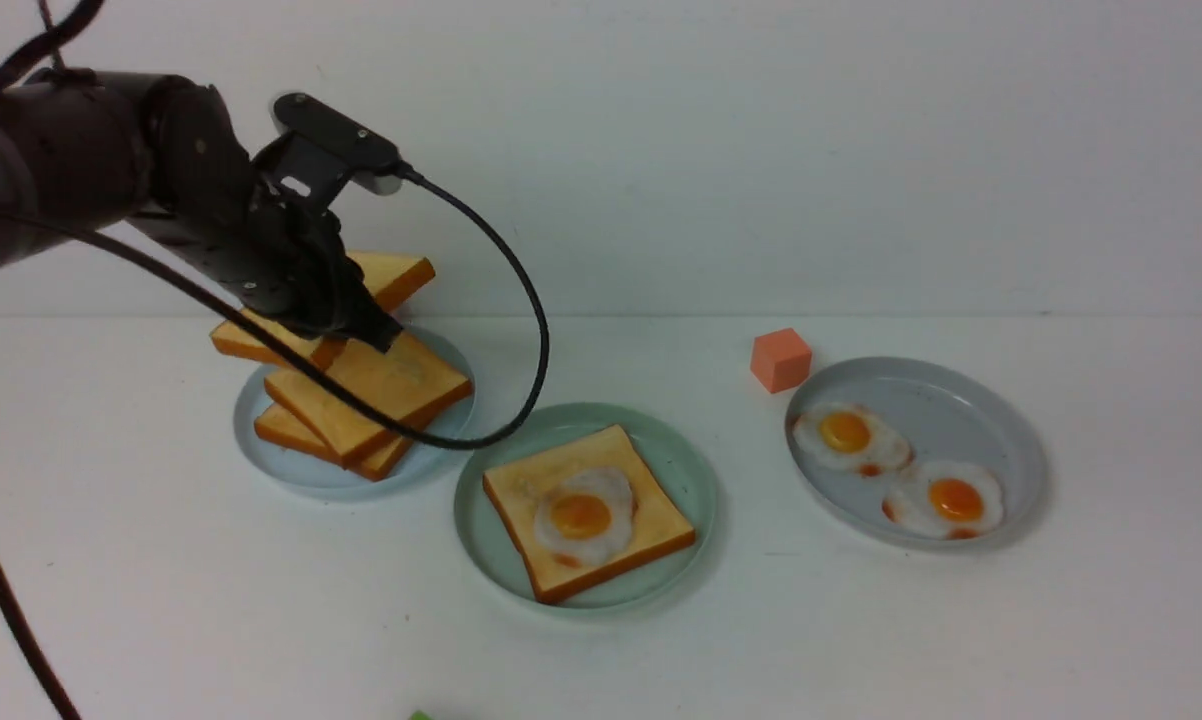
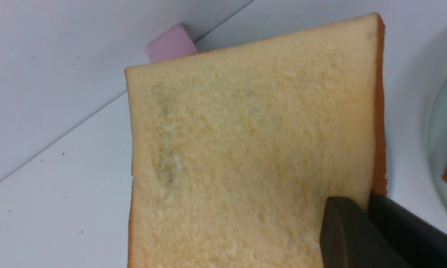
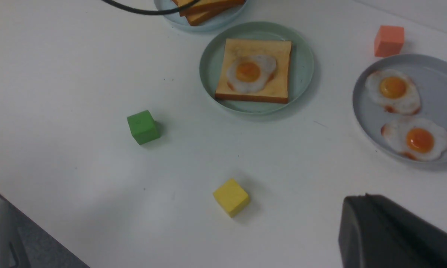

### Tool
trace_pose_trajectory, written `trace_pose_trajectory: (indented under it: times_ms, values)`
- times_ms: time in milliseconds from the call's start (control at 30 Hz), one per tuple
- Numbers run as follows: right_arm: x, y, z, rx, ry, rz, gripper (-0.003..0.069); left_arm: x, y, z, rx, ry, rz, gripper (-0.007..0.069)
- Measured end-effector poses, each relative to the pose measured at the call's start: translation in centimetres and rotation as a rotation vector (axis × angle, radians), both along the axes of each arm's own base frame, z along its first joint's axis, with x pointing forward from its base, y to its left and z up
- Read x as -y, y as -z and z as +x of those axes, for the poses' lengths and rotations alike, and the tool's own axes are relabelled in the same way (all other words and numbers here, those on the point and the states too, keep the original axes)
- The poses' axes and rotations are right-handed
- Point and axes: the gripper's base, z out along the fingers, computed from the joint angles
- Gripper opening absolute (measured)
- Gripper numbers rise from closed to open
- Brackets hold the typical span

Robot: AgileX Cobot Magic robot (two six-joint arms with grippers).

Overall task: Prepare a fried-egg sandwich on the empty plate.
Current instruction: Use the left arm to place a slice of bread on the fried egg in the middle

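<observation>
The empty plate, pale mint-green (image 1: 681, 455), sits mid-table and holds one toast slice (image 1: 521, 490) with a fried egg (image 1: 583, 515) on top; the right wrist view shows the same plate (image 3: 301, 63), toast (image 3: 279, 50) and egg (image 3: 249, 72). My left gripper (image 1: 356, 325) is shut on the edge of another toast slice (image 1: 391, 275), held tilted in the air above the pale blue plate. In the left wrist view this slice (image 2: 245, 141) fills the frame, pinched at one edge by the gripper (image 2: 365, 203). My right gripper (image 3: 361, 203) is shut and empty, above bare table.
The pale blue plate (image 1: 261, 440) at the left carries two stacked toast slices (image 1: 371, 385). A grey plate (image 1: 961, 400) at the right holds two fried eggs (image 1: 849, 435). Loose cubes: orange (image 1: 781, 360), green (image 3: 143, 127), yellow (image 3: 231, 197), pink (image 2: 171, 42). A black cable (image 1: 531, 300) hangs over the plates.
</observation>
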Motion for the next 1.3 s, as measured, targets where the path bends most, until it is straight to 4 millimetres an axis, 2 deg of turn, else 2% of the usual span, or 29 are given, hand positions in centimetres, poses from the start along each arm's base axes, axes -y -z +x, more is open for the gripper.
trace_pose_trajectory:
  times_ms: [33,67,100,133,167,267,433,600,767,1133,1267,1300]
  values:
    - [0.1,0.0,-0.1,-0.003,0.003,-0.007,0.0016,0.8,-0.1,-0.9,0.001,0.025,-0.001,0.0035]
    - [0.1,0.1,-0.1,-0.005,0.003,-0.009,0.0016,0.8,0.1,-0.9,-0.004,0.024,-0.001,0.0035]
    - [0.4,0.1,-0.3,-0.007,0.005,-0.013,0.0017,2.6,0.3,-2.4,-0.003,0.081,0.001,0.0034]
    - [0.4,0.1,-0.3,-0.007,0.006,-0.015,0.0017,3.1,0.2,-2.7,0.0,0.097,0.0,0.0034]
    - [0.7,0.0,-0.5,-0.004,0.008,-0.016,0.0017,5.2,0.8,-4.2,-0.003,0.165,0.002,0.0034]
    - [1.5,-0.2,-1.1,0.022,0.019,-0.012,0.0019,8.9,2.4,-6.4,-0.026,0.271,0.004,0.0034]
    - [2.5,-0.5,-2.0,0.049,0.021,0.014,0.002,12.1,4.2,-7.5,-0.03,0.377,0.038,0.0031]
    - [2.8,-0.6,-2.4,0.058,0.021,0.025,0.002,13.1,6.0,-7.5,-0.046,0.431,0.094,0.0029]
    - [2.8,-0.6,-2.4,0.057,0.021,0.023,0.0022,13.2,6.9,-7.3,-0.064,0.439,0.113,0.0028]
    - [2.8,-0.6,-2.4,0.057,0.021,0.024,0.0025,13.2,7.3,-7.2,-0.072,0.447,0.122,0.0029]
    - [2.8,-0.6,-2.4,0.057,0.021,0.024,0.0025,13.2,7.3,-7.2,-0.072,0.447,0.122,0.0076]
    - [2.8,-0.6,-2.4,0.057,0.021,0.024,0.0027,13.2,7.3,-7.2,-0.074,0.446,0.122,0.0108]
